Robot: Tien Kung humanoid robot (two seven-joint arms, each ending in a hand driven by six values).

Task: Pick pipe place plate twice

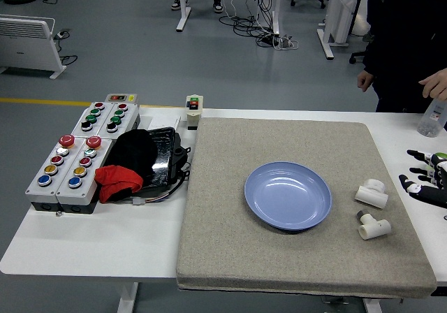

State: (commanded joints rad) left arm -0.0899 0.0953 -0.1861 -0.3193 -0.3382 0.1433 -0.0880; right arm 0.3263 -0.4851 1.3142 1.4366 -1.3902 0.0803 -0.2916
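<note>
My right hand (424,182), fingers spread and empty, sits at the table's (91,246) right edge beside both pipe fittings (371,193) (near the plate (288,195)); a careless reach may knock one rolling off the mat (293,257).
</note>
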